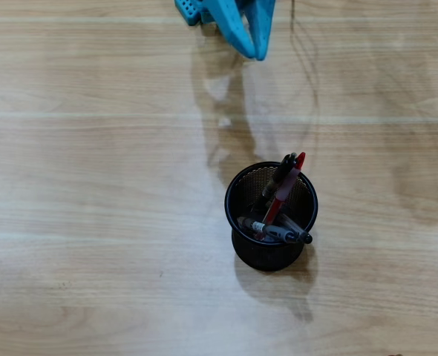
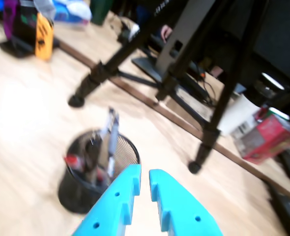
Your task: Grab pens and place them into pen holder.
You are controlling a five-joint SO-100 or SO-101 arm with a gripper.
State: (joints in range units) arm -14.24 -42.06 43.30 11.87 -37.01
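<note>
Crowding the pen holder point(image 1: 243, 222), overlapping pens point(image 1: 278, 200) hide each other's lower ends.

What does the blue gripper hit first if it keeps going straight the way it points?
Probably the black tripod stand: the blue two-finger gripper aims just right of the round black wire-mesh pen holder in the wrist view. Beyond stands the tripod's leg; depth unclear.
</note>
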